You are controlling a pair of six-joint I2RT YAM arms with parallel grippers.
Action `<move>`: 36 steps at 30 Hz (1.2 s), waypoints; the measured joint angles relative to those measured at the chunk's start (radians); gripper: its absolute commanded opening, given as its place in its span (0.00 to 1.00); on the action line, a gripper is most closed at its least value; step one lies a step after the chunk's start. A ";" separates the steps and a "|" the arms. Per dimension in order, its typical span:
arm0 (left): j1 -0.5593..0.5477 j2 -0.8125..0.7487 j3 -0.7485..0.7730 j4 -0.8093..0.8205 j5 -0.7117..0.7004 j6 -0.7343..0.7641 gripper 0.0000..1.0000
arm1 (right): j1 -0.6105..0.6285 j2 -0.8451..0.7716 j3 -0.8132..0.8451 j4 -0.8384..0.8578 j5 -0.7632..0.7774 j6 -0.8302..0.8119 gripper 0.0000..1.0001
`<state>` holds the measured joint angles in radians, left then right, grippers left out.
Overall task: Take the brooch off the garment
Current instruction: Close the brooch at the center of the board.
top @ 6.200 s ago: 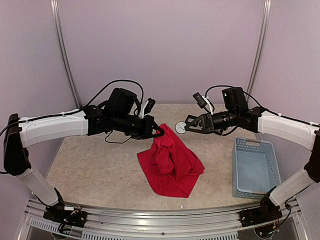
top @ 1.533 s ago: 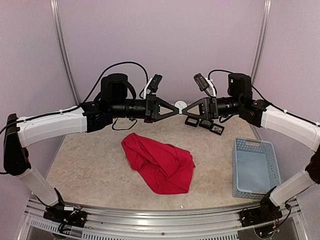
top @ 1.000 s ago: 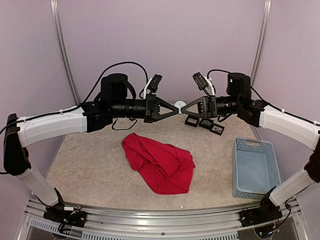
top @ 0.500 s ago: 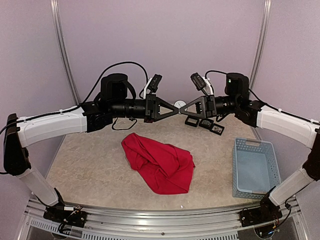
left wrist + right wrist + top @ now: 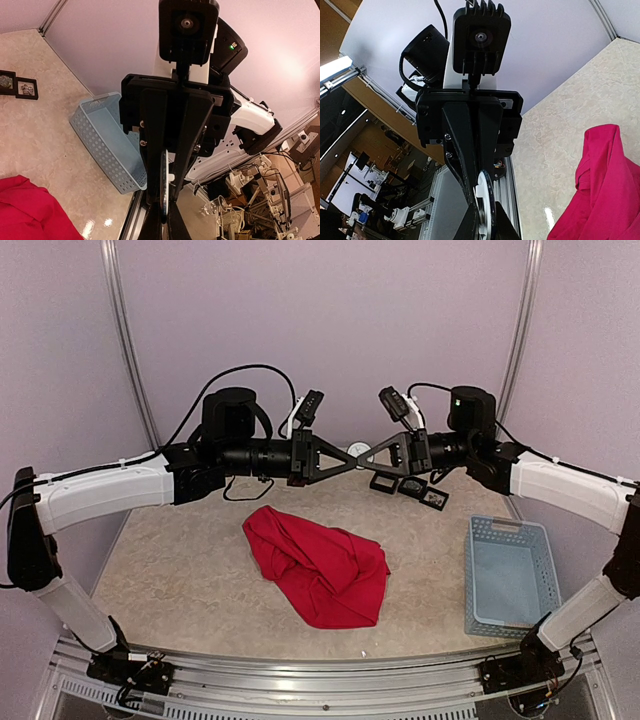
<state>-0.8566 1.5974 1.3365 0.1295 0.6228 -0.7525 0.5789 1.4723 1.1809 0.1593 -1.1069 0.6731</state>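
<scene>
Brooch [image 5: 360,449]: white disc, held in mid-air between the left jaws and the right jaws, which meet tip to tip, the left clamped shut on it, the right still closing. Garment [image 5: 322,565]: red, crumpled on the worktop [image 5: 180,570] below the jaws, well apart from them.

the garment [image 5: 318,565] is down now, off the left gripper [image 5: 351,461] and crumpled on the table [image 5: 180,570], further left than before. both arms have risen, and the right gripper [image 5: 366,454] has closed in tip to tip, with the white brooch [image 5: 359,448] pinched between them.
</scene>
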 measured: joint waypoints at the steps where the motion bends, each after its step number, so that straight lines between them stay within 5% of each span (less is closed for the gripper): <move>1: 0.000 0.000 0.000 -0.002 -0.001 0.000 0.00 | 0.000 0.002 0.000 0.000 -0.001 0.002 0.09; 36: 0.004 0.003 -0.015 -0.048 -0.081 0.001 0.00 | 0.008 -0.008 -0.034 -0.038 0.148 0.027 0.04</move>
<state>-0.8524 1.6009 1.3212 0.0814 0.5415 -0.7513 0.5873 1.4643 1.1469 0.1215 -0.9588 0.7002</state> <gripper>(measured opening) 0.018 0.057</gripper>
